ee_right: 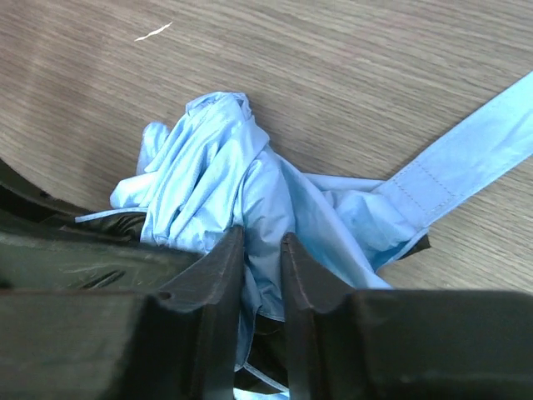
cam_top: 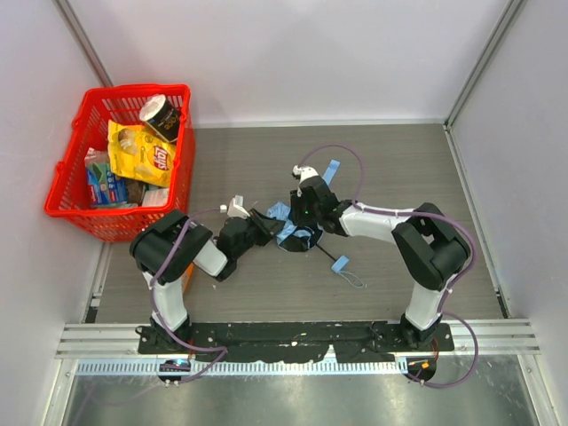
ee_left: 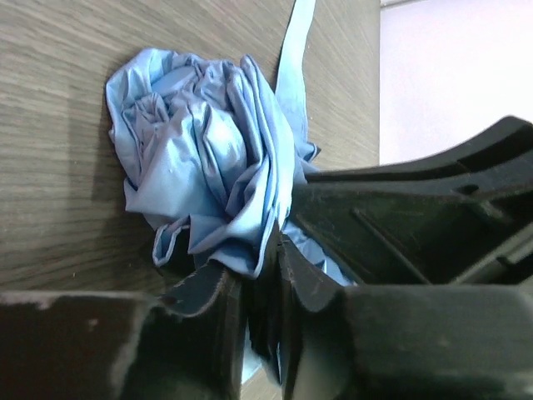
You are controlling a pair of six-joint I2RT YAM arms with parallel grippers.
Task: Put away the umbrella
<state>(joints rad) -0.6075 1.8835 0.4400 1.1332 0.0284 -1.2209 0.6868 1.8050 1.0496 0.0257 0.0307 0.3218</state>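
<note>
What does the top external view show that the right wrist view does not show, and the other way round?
Only top external: the red basket with packets at the far left, and both arms whole. Only right wrist: the right gripper closed on folds of cloth, and stitching on the strap. Both: the umbrella, bunched up on the wooden table.

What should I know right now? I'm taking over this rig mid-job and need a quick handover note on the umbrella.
Left gripper: jaws nearly shut, pinching the umbrella's bunched fabric.
Right gripper: jaws narrow, pinching the same bundle from the opposite side.
Umbrella: crumpled on the table mid-workspace, with its strap trailing loose.
Done: fabric is gathered into a bundle and both arms are on it.
Left: the strap is not wrapped round it, and it is not put away.
</note>
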